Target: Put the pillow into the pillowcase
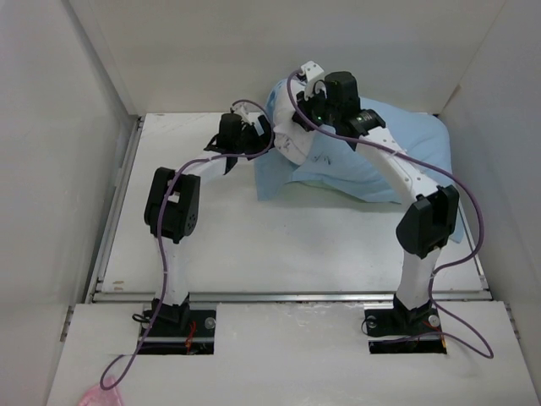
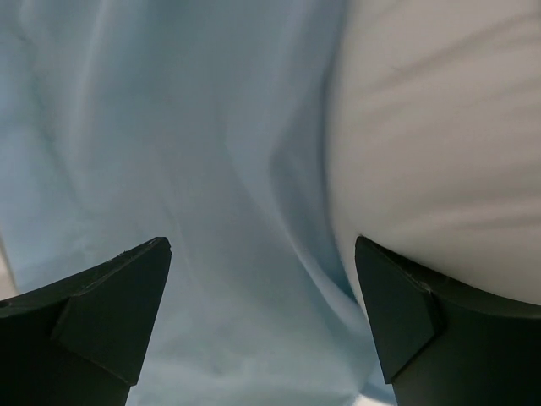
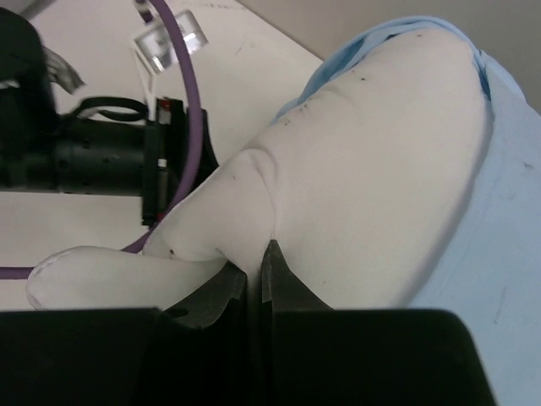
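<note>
The white pillow (image 3: 363, 178) sits partly inside the light blue pillowcase (image 1: 380, 152) at the back of the table. Its near end sticks out of the case's opening. My right gripper (image 3: 258, 269) is shut on a fold of the pillow's fabric near that end; in the top view it (image 1: 306, 127) is at the case's left edge. My left gripper (image 2: 262, 288) is open, its jaws wide apart over the blue pillowcase fabric (image 2: 169, 152), with the pillow (image 2: 439, 135) bulging beside the right finger. In the top view it (image 1: 254, 135) is at the case's left side.
White walls enclose the table (image 1: 211, 237) on three sides. A metal rail (image 1: 287, 296) runs along the near edge. Purple cables (image 1: 469, 254) loop off both arms. The left arm's wrist (image 3: 93, 156) lies close beside the pillow's free end.
</note>
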Available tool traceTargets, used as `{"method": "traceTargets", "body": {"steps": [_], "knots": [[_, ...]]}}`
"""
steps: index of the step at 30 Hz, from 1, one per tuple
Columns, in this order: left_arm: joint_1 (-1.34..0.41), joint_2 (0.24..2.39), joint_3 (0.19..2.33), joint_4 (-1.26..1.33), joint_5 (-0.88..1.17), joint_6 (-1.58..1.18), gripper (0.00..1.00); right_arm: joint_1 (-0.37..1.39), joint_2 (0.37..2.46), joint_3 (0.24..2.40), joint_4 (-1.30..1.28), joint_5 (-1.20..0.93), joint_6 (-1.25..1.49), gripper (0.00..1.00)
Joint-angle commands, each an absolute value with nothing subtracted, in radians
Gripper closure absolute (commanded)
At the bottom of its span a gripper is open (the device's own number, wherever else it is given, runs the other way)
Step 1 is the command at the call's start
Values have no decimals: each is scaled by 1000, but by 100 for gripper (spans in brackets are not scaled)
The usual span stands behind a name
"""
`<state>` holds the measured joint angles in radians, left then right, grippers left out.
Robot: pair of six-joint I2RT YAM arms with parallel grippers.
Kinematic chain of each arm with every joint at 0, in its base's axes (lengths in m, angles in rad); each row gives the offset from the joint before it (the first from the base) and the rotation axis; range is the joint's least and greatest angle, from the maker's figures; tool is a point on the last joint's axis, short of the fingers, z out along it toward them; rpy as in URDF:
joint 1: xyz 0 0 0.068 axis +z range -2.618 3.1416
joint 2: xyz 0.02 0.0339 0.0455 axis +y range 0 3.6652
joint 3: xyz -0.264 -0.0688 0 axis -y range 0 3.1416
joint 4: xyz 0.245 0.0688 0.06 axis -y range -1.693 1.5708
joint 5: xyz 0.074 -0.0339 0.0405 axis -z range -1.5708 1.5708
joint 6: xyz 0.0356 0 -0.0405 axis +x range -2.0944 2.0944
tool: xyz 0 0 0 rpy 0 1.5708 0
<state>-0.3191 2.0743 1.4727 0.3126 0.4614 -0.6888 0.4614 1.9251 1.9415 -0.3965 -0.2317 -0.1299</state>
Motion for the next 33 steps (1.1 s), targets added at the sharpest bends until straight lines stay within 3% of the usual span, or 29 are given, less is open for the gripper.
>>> {"method": "traceTargets", "body": {"steps": [1, 8, 14, 17, 24, 27, 30, 32, 33], "knots": [[-337, 2124, 1588, 353, 469, -713, 11, 448, 1887, 2058, -278, -369, -43, 100], [-337, 2175, 1608, 561, 466, -837, 8, 448, 1868, 2111, -313, -475, -23, 100], [-337, 2162, 1436, 1021, 574, -994, 5, 439, 1847, 2102, -362, -423, -23, 100], [-337, 2151, 1437, 976, 548, -955, 2, 419, 1838, 2079, -371, -442, -23, 100], [-362, 2233, 1663, 818, 463, -910, 1, 419, 1786, 2002, -371, -491, -23, 100], [-385, 2276, 1736, 699, 375, -853, 6, 419, 1776, 1968, -371, -523, -23, 100], [-417, 2344, 1879, 580, 279, -770, 18, 419, 1767, 1947, -362, -547, -14, 100], [-426, 2373, 1950, 568, 279, -770, 32, 419, 1767, 1934, -362, -548, -14, 100], [-426, 2384, 1950, 568, 300, -770, 48, 419, 1757, 1934, -362, -548, -2, 100]]}}
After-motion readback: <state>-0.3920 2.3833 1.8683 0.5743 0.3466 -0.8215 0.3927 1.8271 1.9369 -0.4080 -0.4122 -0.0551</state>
